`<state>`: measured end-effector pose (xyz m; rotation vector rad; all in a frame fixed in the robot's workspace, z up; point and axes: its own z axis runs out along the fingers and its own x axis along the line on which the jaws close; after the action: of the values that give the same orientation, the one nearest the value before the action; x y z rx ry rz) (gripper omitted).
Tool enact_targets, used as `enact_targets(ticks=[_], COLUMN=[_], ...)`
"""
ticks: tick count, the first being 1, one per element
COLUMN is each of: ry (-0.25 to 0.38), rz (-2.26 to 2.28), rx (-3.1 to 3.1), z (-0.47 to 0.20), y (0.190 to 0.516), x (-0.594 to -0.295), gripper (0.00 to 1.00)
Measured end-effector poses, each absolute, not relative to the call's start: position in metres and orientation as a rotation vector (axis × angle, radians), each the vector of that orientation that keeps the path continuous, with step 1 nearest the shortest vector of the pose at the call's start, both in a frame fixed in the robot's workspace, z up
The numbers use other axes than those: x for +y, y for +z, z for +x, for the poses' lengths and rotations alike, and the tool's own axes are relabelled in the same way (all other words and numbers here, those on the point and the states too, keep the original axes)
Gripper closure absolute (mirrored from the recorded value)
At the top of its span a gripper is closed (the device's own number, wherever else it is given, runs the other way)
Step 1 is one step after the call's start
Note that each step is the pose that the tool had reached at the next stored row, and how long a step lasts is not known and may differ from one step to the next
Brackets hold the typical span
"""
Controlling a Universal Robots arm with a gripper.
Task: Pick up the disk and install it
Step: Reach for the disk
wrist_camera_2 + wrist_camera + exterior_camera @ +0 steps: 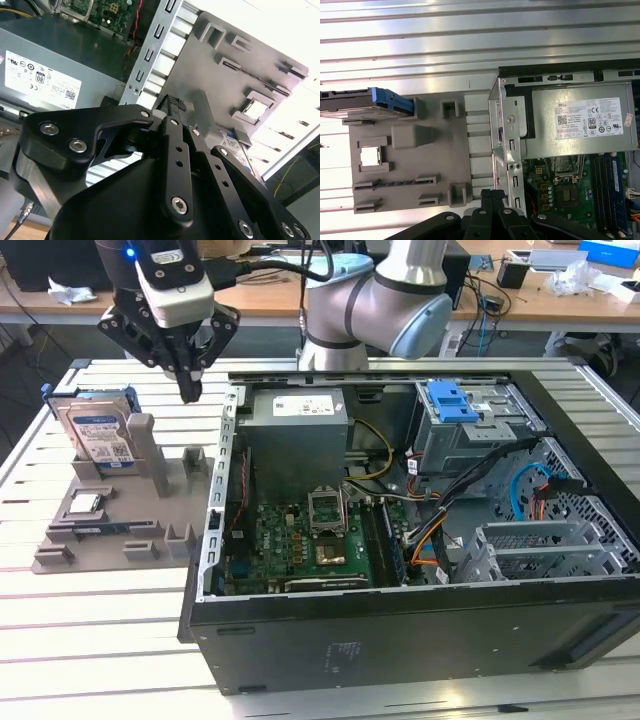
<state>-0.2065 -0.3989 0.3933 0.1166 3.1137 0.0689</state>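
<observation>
The pincer (188, 392) hangs with its 2 black fingers drawn together, tips closed on nothing, pointing down over the strip between the grey fixture tray (110, 540) and the near wall of the open computer case (400, 635). In the first wrist view the joined tips sit just above the case's metal edge. The disk (98, 430) is near the pincer, on the exterior view's left, but apart from it. It stands tilted on edge in a slot at the tray's far end, label facing out and blue carrier bracket around it. The small CPU chip (85, 503) lies flat in another pocket of the same tray. Inside the case, the grey drive cage (470, 435) with its blue latch sits toward the exterior view's right, well apart from the disk, beyond the power supply (300, 425) and the motherboard (300, 540). All of it rests on the slatted metal bench (100, 650). As I judge it, the task is barely begun: the disk is untouched in its slot, so both the pick-up and the install remain undone.
</observation>
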Motion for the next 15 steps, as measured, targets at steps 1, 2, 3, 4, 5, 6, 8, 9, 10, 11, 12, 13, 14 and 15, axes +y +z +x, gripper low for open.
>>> enact_targets(ticks=[1,2,3,4,5,6,8,9,10,11,12,13,14,15], ry=[0.069,0.069,0.069,0.069,0.069,0.069,0.069,0.069,0.069,0.069,0.069,0.069,0.068,0.067], rz=[0.117,0.117,0.117,0.117,0.117,0.117,0.117,0.117,0.117,0.117,0.117,0.117,0.116,0.117], rx=[3.114,3.114,3.114,3.114,3.114,3.114,3.114,3.114,3.114,3.114,3.114,3.114,3.114,3.114], z=[-0.209,-0.212,-0.214,-0.215,-0.217,-0.219,-0.226,-0.228,-0.231,-0.236,-0.239,-0.242,-0.247,-0.253], y=[0.393,0.393,0.393,0.393,0.393,0.393,0.393,0.393,0.393,0.393,0.393,0.393,0.393,0.393], x=[-0.399,-0.399,-0.399,-0.399,-0.399,-0.399,-0.399,-0.399,-0.399,-0.399,-0.399,-0.399,-0.398,-0.397], gripper=[0.90,0.90,0.90,0.90,0.90,0.90,0.90,0.90,0.90,0.90,0.90,0.90,0.90,0.90])
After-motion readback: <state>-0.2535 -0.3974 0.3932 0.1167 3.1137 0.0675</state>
